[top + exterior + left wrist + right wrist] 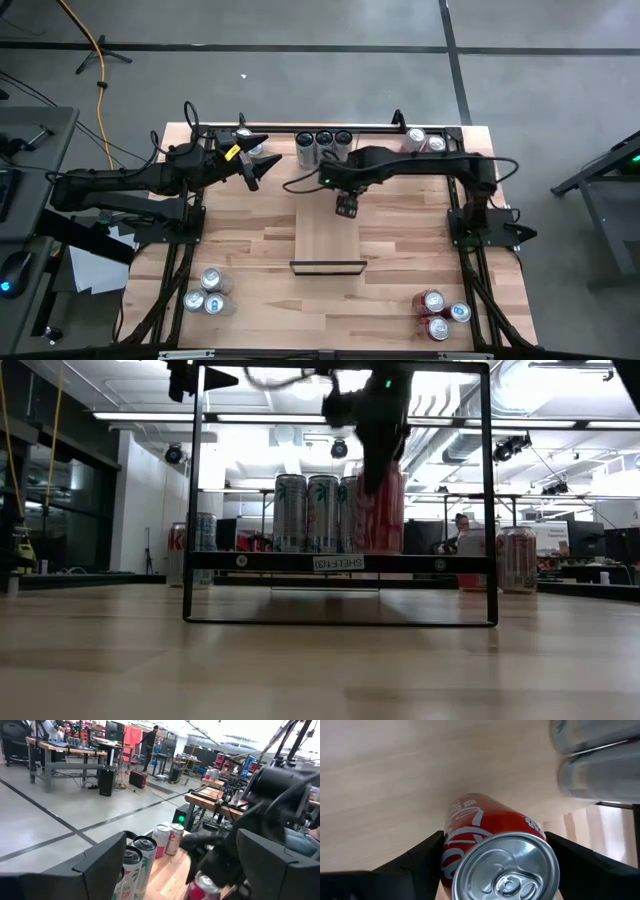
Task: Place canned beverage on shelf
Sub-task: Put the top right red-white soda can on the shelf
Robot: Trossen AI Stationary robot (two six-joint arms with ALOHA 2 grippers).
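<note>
A red canned beverage [485, 832] sits between the fingers of my right gripper [347, 207], which is shut on it above the middle of the shelf [325, 245]. The shelf is a pale wood panel with a black bar [328, 266] at its near end. In the low view the can [378, 510] hangs over the raised shelf board [340, 562]. My left gripper [250, 172] waits open at the table's far left, holding nothing. My right gripper pinches the red can's side wall just below its top rim [451, 851], one finger on each side. The fingers come from above, pointing steeply down. The can hangs below them nearly upright, top toward the wrist; whether its base touches the shelf, I cannot tell.
Three tall silver cans [325, 142] stand on the far end of the shelf, with two red cans [425, 140] to their right. More cans stand at the near left [210, 292] and near right [437, 312]. A black frame [190, 490] holds up the shelf.
</note>
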